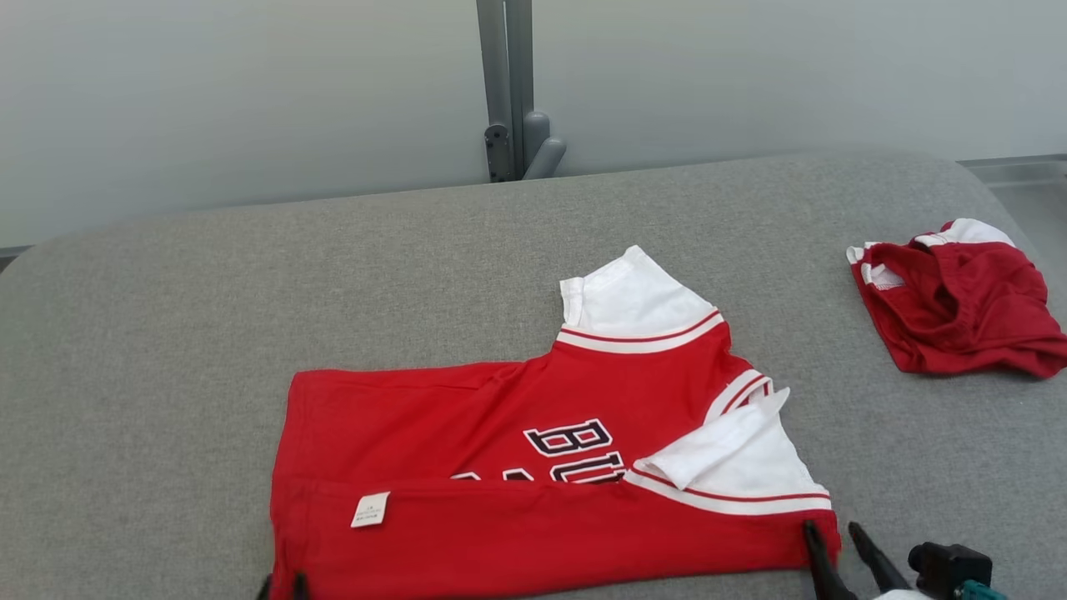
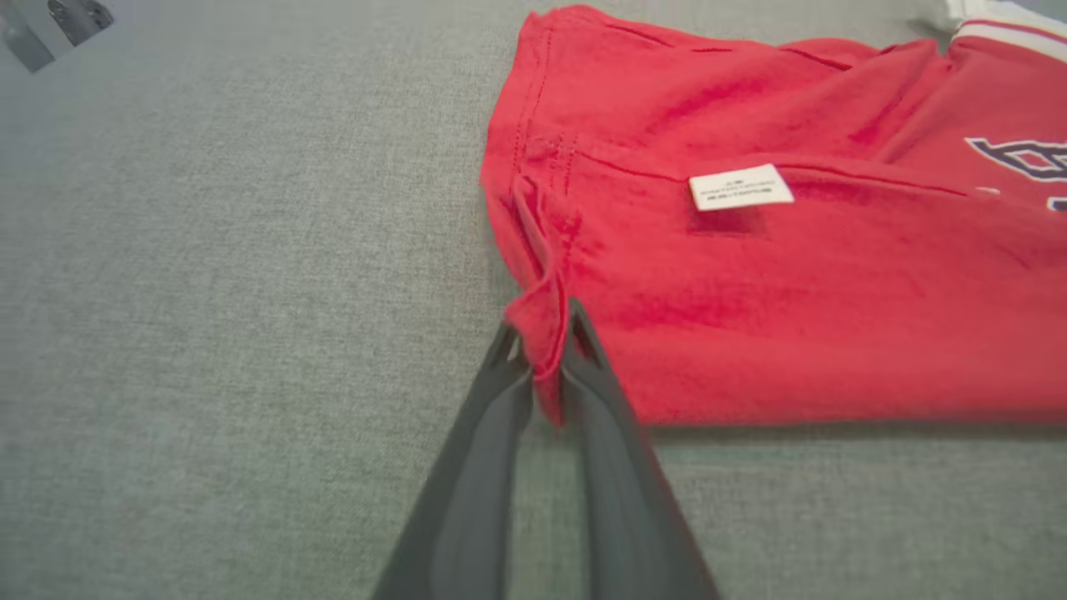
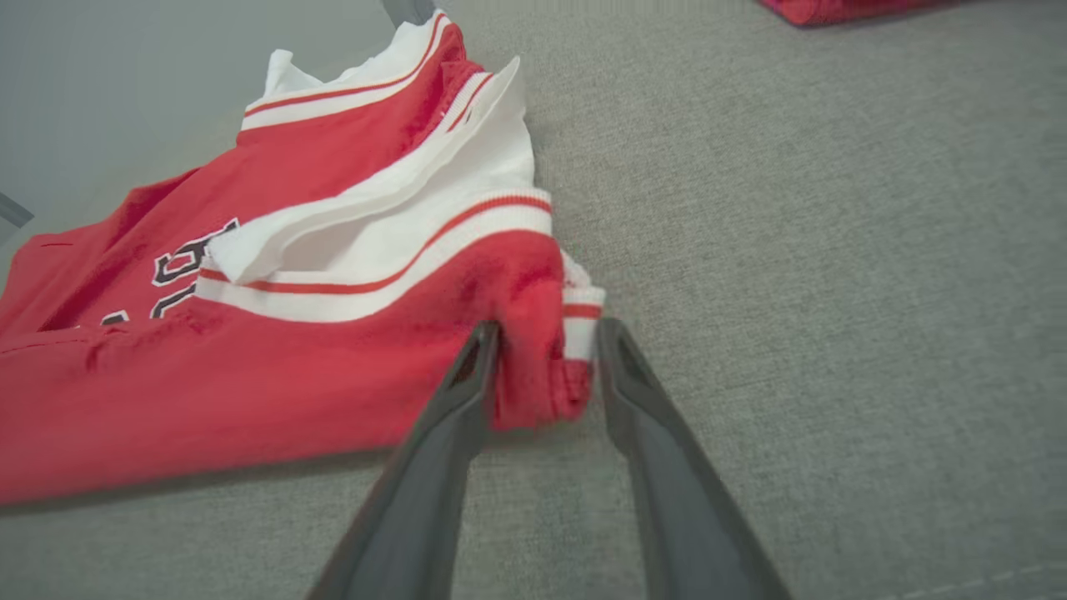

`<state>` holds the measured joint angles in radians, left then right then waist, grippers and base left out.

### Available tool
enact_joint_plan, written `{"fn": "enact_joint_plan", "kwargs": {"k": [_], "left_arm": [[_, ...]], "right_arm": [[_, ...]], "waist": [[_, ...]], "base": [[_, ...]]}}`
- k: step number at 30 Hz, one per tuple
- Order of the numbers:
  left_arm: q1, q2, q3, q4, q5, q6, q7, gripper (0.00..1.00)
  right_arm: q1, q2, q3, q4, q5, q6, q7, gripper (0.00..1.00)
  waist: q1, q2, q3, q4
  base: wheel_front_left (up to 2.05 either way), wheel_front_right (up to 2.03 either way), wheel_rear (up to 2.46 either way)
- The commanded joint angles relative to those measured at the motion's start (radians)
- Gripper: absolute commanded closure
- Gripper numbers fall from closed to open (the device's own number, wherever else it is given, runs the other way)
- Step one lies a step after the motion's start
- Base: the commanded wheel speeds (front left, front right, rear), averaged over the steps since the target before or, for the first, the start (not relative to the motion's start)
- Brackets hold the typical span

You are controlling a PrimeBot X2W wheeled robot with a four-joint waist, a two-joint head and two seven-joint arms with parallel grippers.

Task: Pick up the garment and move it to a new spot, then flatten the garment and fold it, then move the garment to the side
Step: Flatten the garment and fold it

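Red knit with white ribbed sleeves: the garment (image 1: 500, 467) lies flat near the front edge of the grey woven surface (image 1: 167, 375). Its near long side is folded over, so a small white care label (image 1: 370, 508) and half-covered dark lettering (image 1: 575, 450) show. It looks light, thin and limp, and it should drape and slide rather than hold a shape. Corners and hems are the places to take it, both ends at once. The left gripper (image 2: 542, 342) is pinched tight on the hem corner of the fold. The right gripper (image 3: 550, 329) straddles the bunched shoulder corner with jaws parted — one finger touching cloth, the other just clear. A crumpled red-and-white bundle (image 1: 959, 300) sits well apart at the right.
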<state>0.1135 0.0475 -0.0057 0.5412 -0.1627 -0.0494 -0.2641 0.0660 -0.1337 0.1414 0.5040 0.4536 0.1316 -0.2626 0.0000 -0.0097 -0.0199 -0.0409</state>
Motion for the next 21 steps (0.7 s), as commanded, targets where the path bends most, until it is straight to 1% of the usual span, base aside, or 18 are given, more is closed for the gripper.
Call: {"fn": "enact_joint_plan", "kwargs": {"k": [1,5,8,11,14,21], "left_arm": [[-0.005,0.006,0.001,-0.046,0.013,0.012,0.001,0.00],[-0.057,0.006,0.016,-0.114,0.027,0.011,0.001,0.00],[-0.125,0.017,0.027,-0.118,0.044,-0.002,0.001,0.00],[-0.230,0.035,0.022,-0.050,0.057,-0.017,0.001,0.00],[-0.374,0.064,0.010,0.027,0.067,-0.033,0.000,0.00],[-0.573,0.100,-0.023,0.181,0.075,-0.057,0.001,0.00]], "right_arm": [[-0.013,-0.001,-0.027,-0.029,-0.016,-0.002,-0.003,0.00],[-0.054,-0.002,-0.059,-0.080,-0.043,-0.001,-0.003,0.00],[-0.125,-0.008,-0.058,-0.093,-0.060,-0.002,-0.003,0.00],[-0.224,-0.016,-0.039,-0.078,-0.075,-0.002,-0.003,0.00],[-0.335,-0.017,-0.019,-0.054,-0.084,-0.001,-0.002,0.00],[-0.510,-0.010,0.039,0.010,-0.092,-0.002,-0.002,0.00]], "waist": [[0.0000,0.0097,0.016,0.008],[0.0000,0.0097,0.055,0.015],[0.0000,0.0097,0.104,0.018],[0.0000,0.0097,0.160,0.017],[0.0000,0.0097,0.215,0.013],[0.0000,0.0097,0.293,0.003]], "base": [[0.00,0.00,0.00],[0.00,0.00,0.00],[0.00,0.00,0.00],[0.00,0.00,0.00],[0.00,0.00,0.00],[0.00,0.00,0.00]]}}
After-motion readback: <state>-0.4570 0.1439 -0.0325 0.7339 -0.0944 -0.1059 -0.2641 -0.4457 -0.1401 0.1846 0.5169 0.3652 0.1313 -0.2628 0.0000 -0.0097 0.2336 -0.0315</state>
